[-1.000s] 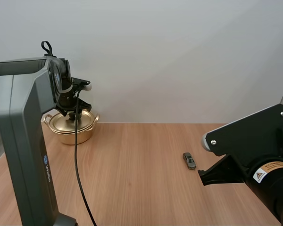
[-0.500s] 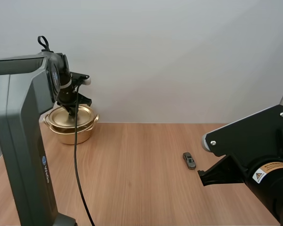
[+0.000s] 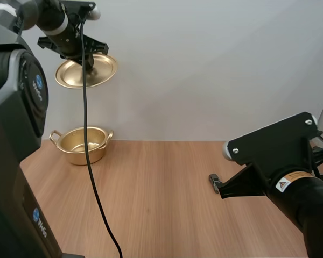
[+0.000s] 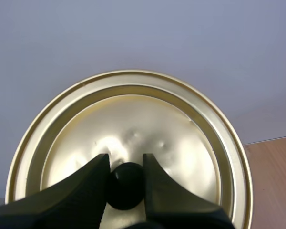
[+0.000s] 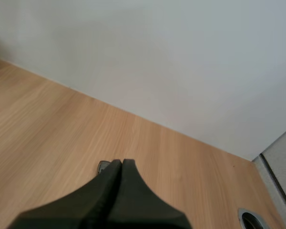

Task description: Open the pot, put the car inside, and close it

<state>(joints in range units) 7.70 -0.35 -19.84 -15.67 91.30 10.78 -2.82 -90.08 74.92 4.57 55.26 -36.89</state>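
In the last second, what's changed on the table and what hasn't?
The left jaws, shut on the knob, carried the lid up off the pot and now hold it high above it, leaving the pot open. The right arm edged toward the car and now hides part of it; the right jaws are shut on nothing. Pot and car stayed put.

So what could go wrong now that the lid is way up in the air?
The left pincer holds the lid only by its small knob, high above the pot; a slip might drop it. The right pincer, well above the table, is shut, so it might nudge the car away instead of grabbing it.
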